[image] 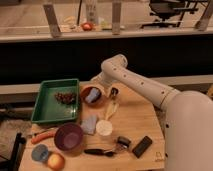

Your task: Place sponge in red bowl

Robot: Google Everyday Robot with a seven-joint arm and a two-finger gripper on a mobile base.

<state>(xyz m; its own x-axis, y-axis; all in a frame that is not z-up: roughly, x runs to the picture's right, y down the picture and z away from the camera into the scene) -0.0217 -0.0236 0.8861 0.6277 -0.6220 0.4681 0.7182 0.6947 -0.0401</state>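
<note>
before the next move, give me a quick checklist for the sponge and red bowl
1. Sponge lying inside the red bowl: ok
2. Red bowl upright on the table, beside the green tray: ok
3. Gripper at the bowl's far rim, well above the table: ok
4. Gripper free of the sponge: cannot tell
5. Purple bowl apart from the arm, nearer the camera: ok
</note>
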